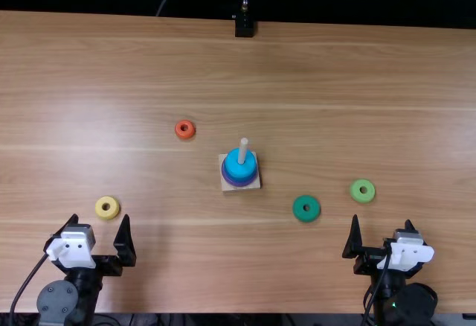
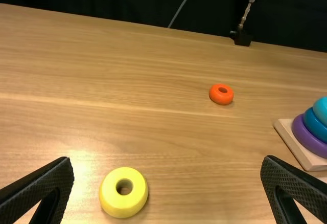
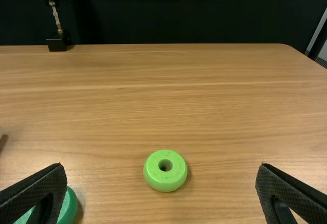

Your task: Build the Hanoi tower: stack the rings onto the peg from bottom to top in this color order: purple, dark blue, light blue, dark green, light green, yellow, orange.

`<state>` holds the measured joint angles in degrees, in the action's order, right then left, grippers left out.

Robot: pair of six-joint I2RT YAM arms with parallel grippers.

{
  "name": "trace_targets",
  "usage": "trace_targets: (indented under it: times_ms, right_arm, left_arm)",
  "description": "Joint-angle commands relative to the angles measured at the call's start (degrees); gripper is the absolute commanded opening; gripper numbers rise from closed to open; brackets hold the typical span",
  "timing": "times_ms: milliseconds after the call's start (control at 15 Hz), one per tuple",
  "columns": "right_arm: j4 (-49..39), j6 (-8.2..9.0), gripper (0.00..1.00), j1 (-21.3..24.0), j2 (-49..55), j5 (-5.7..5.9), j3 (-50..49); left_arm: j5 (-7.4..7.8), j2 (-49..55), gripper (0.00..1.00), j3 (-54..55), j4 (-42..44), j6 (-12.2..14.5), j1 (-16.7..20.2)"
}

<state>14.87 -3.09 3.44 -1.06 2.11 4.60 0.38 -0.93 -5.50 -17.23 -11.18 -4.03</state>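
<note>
Jaws parted, empty — left gripper [image 1: 100,219], right gripper [image 1: 382,221].
Light green ring [image 3: 165,182] ahead between right jaws, dark green ring [image 3: 68,208] off-centre: grasping straight ahead could break order.

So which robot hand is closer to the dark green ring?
Right. The right gripper is right of the dark green ring and nearer; the left gripper is much farther off, to its left.
</note>
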Motion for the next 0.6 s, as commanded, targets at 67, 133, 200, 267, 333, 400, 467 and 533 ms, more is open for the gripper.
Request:
trace_targets:
  times_ms: [67, 133, 200, 267, 333, 400, 467, 533]
  right_arm:
    - [3.9, 0.03, 1.00, 0.7, 1.1, 0.11, -3.8]
    - [3.9, 0.03, 1.00, 0.7, 1.1, 0.11, -3.8]
    - [3.9, 0.03, 1.00, 0.7, 1.1, 0.11, -3.8]
    - [3.9, 0.03, 1.00, 0.7, 1.1, 0.11, -3.8]
    - [3.9, 0.03, 1.00, 0.7, 1.1, 0.11, -3.8]
    - [3.9, 0.03, 1.00, 0.7, 1.1, 0.11, -3.8]
    - [3.9, 0.03, 1.00, 0.7, 1.1, 0.11, -3.8]
    - [3.9, 0.03, 1.00, 0.7, 1.1, 0.11, -3.8]
  left_arm:
    - [0.04, 0.9, 1.00, 5.5, -5.9, 0.4, 0.3]
    - [0.14, 0.9, 1.00, 5.5, -8.4, 0.4, 0.3]
    - [0.14, 0.9, 1.00, 5.5, -8.9, 0.5, 0.3]
    - [0.36, 0.9, 1.00, 5.5, -8.9, 0.5, 0.3]
    - [1.31, 0.9, 1.00, 5.5, -8.9, 0.8, 0.3]
    - [3.31, 0.9, 1.00, 5.5, -9.0, 3.0, 0.3]
    - [4.79, 0.9, 1.00, 5.5, -8.9, 6.6, 0.3]
    - [5.21, 0.9, 1.00, 5.5, -9.0, 9.6, 0.3]
